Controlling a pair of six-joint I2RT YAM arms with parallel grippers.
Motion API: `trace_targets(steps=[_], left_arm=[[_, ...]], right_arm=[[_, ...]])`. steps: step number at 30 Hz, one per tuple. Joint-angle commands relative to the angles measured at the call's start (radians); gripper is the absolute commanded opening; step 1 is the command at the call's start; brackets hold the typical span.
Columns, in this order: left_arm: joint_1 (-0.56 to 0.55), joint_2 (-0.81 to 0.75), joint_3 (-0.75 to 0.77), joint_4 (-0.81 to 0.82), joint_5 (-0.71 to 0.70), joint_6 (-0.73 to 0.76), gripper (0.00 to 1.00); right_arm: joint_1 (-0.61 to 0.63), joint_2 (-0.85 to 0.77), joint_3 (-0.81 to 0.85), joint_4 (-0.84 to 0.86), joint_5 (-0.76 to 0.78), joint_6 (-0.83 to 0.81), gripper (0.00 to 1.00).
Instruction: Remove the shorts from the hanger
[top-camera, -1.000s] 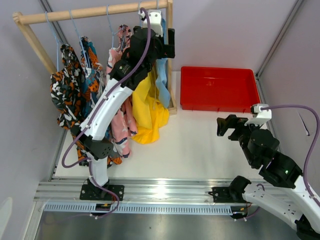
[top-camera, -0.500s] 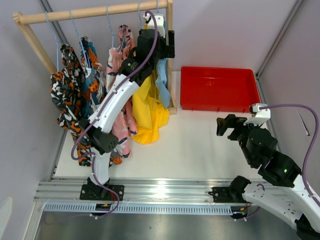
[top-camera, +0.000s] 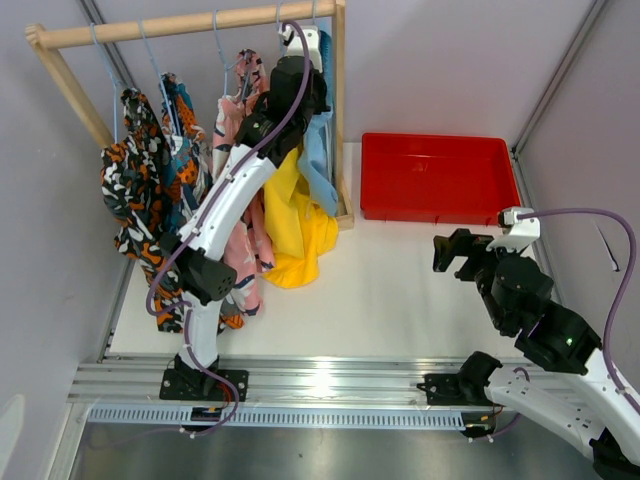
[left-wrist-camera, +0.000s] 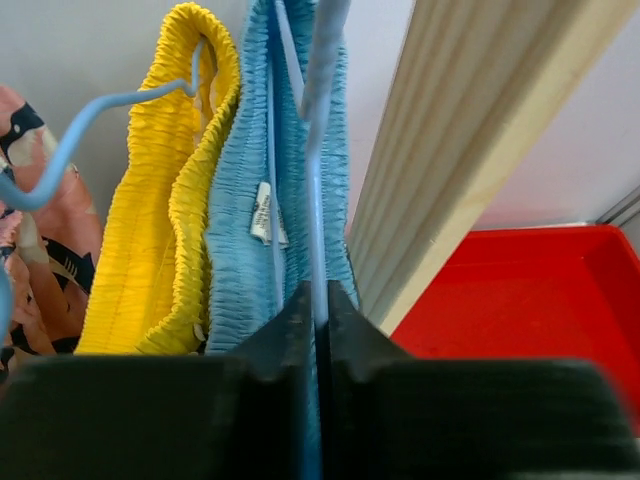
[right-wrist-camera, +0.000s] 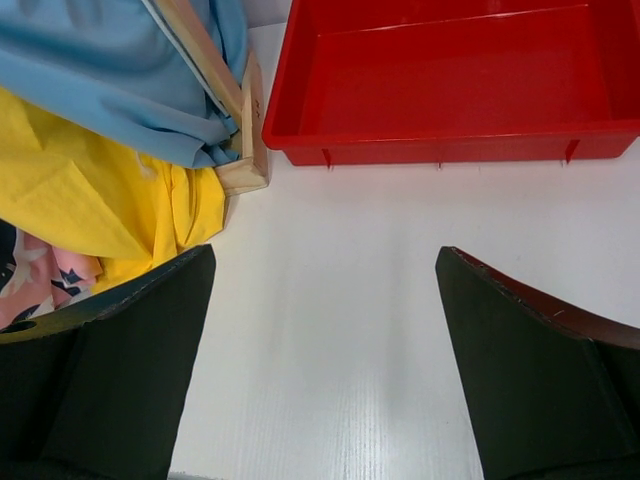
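Five soft cloth shorts on hangers along the wooden rail (top-camera: 190, 22), far left of the white tabletop (top-camera: 400, 290). Plain light blue shorts (left-wrist-camera: 240, 250) at the rail's right end, close beside the upright wooden post (left-wrist-camera: 470, 150); plain bright yellow shorts (left-wrist-camera: 150, 220) touching on the other side. Left hand (left-wrist-camera: 318, 310) pinched together on the thin pale blue wire hanger (left-wrist-camera: 316, 180). Waistband directly ahead, long axis hanging straight down. Right hand (right-wrist-camera: 322, 255) spread apart, well away near the red plastic tray (right-wrist-camera: 450, 148). Probably the left arm's job.
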Motion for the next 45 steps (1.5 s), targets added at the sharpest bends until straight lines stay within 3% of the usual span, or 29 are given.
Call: trace_targets(steps=[1,3,20,24,27,30,31,32,34,39,45], left_arm=[[0.013,0.001,0.045,0.028,-0.008,0.018,0.07],[0.015,-0.002,0.064,0.022,-0.003,0.033,0.00],[0.015,-0.229,0.105,0.005,0.026,0.162,0.00],[0.010,-0.265,0.099,-0.075,0.036,0.157,0.00],[-0.007,-0.327,0.030,-0.160,0.081,0.145,0.00],[-0.065,-0.493,-0.218,-0.205,0.067,0.157,0.00],[-0.082,-0.555,-0.437,-0.167,0.060,0.165,0.00],[-0.102,-0.680,-0.511,-0.136,0.050,0.166,0.00],[-0.140,-0.776,-0.664,-0.142,0.046,0.133,0.00],[-0.200,-1.000,-0.810,-0.232,0.156,0.062,0.00],[-0.208,-1.149,-0.799,-0.271,0.470,0.010,0.00]], right_arm=[[0.005,0.001,-0.010,0.011,0.035,0.007,0.99],[0.005,0.001,-0.016,0.014,0.033,0.008,0.99],[0.005,0.030,0.016,0.072,-0.025,0.015,0.99],[0.005,0.031,0.034,0.072,-0.039,0.015,0.99],[0.005,0.025,0.053,0.095,-0.075,-0.022,1.00],[0.006,0.039,0.088,0.117,-0.129,-0.067,1.00],[0.005,0.050,0.122,0.117,-0.172,-0.074,0.99],[0.005,0.060,0.140,0.112,-0.194,-0.082,0.99],[0.006,0.103,0.191,0.106,-0.278,-0.106,0.99],[0.005,0.166,0.260,0.155,-0.442,-0.123,0.99],[0.005,0.221,0.356,0.192,-0.580,-0.179,0.99]])
